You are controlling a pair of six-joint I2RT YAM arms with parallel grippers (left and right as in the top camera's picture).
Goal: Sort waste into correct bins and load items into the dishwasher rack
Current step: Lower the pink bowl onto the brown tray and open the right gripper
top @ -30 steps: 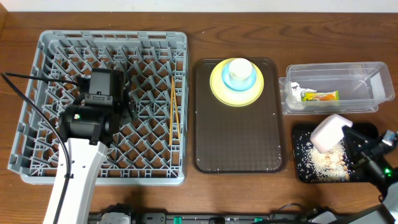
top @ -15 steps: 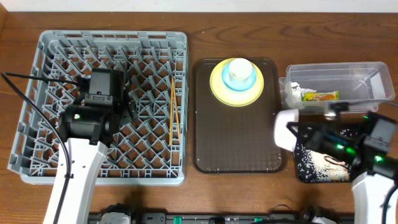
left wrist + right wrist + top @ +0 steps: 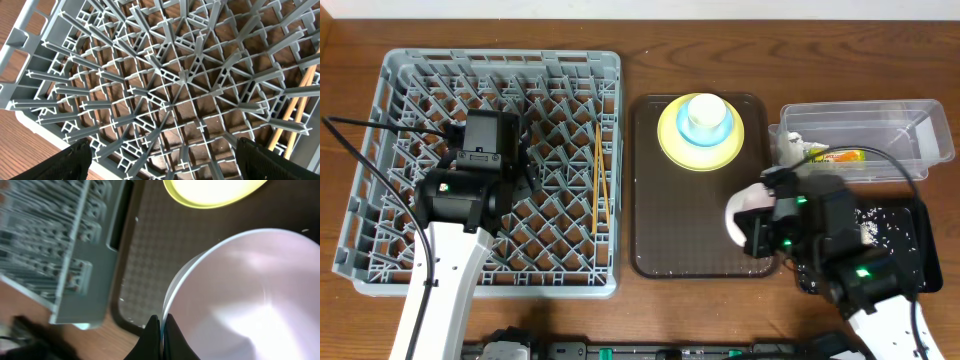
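while the right gripper (image 3: 161,329) clamps its jaws together on the rim of the white bowl (image 3: 235,295), the bowl hangs tipped on edge over the near right part of the brown tray (image 3: 685,235), its hollow turned back toward the wrist. just to its right, the black tray (image 3: 920,225) holds scattered pale crumbs (image 3: 876,222). across the table, the left gripper (image 3: 167,155) hovers well above the dishwasher rack (image 3: 380,200) with its jaws wide apart, holding nothing. the chopsticks (image 3: 598,180) lie side by side in the rack's right part, their long axis running near to far along the right wall. farther back, the yellow plate (image 3: 672,140) sits at the far end of the brown tray with the blue bowl and white cup (image 3: 706,118) on it. the clear tub (image 3: 910,150), far right, holds the wrapper (image 3: 835,155), lying left to right, and the napkin (image 3: 790,145) at its left end.
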